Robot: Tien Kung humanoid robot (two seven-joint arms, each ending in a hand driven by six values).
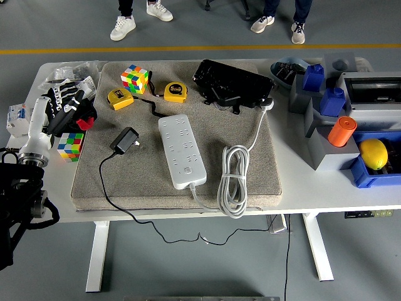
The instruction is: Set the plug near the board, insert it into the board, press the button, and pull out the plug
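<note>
The black plug (125, 140) lies on the grey mat (250, 169), its thin black cable running off the table's front edge. A short way to its right lies the white power board (181, 150), lengthwise, with nothing plugged in and its button (187, 170) near the front end. My left hand (66, 105) hovers at the table's left edge, up and left of the plug and well apart from it. Its fingers are spread and hold nothing. The right arm is out of sight.
A colour cube (70, 145) sits just below my left hand; another cube (134, 79) and two yellow tape measures (120, 98) lie at the mat's back. A black case (232, 83) and a coiled white cable (233, 180) are on the right of the mat. Blue and grey bins (376, 172) fill the far right. People's feet show at the top.
</note>
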